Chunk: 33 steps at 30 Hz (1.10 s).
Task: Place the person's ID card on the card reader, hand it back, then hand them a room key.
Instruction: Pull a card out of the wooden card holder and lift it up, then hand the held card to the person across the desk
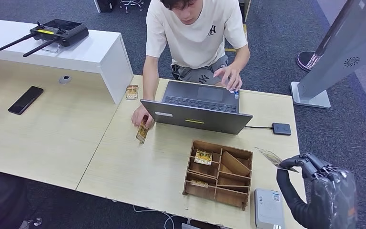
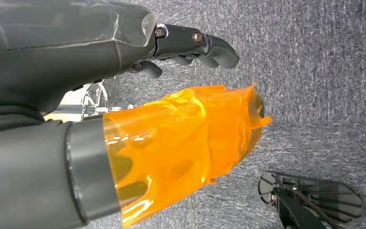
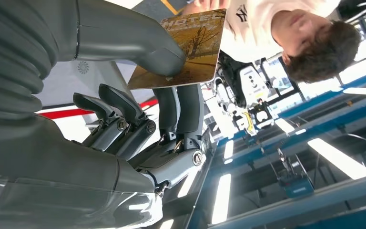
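Right hand [image 1: 310,164] pinches the room key [image 3: 186,47] — thumb beneath, fingers above; left hand [image 2: 186,45] curled

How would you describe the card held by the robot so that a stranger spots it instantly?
Start at the wooden organiser near the table's front edge. To its right, the right robot hand is raised, pinching a room key card. Unlike the cards lying in the organiser, it is up in the air.
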Each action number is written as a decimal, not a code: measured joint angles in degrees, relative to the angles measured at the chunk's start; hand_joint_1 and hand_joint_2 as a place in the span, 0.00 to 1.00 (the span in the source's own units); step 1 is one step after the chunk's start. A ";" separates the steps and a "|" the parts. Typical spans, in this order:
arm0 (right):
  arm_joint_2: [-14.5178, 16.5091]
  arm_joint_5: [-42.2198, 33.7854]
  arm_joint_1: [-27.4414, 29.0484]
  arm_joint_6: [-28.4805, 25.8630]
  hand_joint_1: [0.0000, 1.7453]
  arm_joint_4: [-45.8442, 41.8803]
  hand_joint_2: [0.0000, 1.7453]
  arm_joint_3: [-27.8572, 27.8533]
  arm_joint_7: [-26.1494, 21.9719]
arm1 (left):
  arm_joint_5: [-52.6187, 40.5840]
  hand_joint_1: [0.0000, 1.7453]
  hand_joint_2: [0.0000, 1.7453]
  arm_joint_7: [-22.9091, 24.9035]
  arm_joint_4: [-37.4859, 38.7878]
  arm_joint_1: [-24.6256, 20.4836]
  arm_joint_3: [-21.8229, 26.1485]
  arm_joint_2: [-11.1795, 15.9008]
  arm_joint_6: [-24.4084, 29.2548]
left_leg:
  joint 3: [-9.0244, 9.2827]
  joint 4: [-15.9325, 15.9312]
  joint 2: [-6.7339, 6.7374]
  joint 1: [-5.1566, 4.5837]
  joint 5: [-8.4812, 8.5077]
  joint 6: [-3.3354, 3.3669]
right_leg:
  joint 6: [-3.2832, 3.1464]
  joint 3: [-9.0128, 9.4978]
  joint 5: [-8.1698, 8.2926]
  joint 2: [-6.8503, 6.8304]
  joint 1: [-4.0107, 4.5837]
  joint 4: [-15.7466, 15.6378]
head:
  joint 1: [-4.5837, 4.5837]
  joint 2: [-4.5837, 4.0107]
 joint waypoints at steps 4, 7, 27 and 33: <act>-0.02 -0.25 3.17 -2.04 1.00 -2.23 1.00 -1.19 -1.53 | -0.26 0.00 0.00 0.00 0.00 -0.13 -1.22 0.02 1.33 | -0.03 0.00 -0.02 0.00 -0.01 0.01 | 0.01 -0.01 -0.01 -0.03 0.00 0.00 | -0.01 0.00; -0.02 -0.30 5.04 -3.32 1.00 -3.29 1.00 -1.96 -2.63 | -0.71 0.00 0.00 0.00 0.01 -0.27 -2.33 0.03 2.21 | -0.03 0.00 -0.01 0.00 -0.03 0.03 | 0.01 -0.01 -0.01 -0.02 0.00 0.00 | -0.02 0.00; 2.69 -1.17 -21.86 6.50 1.00 13.44 1.00 3.31 1.22 | -7.43 0.00 0.00 -1.45 10.99 -4.24 -7.15 3.36 10.17 | 0.02 0.00 0.12 0.02 0.24 -0.01 | -0.03 0.03 0.25 0.09 0.01 0.04 | 0.01 0.00; 4.92 0.81 -29.44 8.21 1.00 19.98 1.00 6.35 4.36 | -7.80 0.00 0.00 -1.62 15.29 -5.18 -7.80 5.33 11.29 | -0.07 -0.02 0.10 0.02 0.28 -0.03 | -0.04 -0.04 0.25 0.11 0.02 0.11 | 0.01 0.00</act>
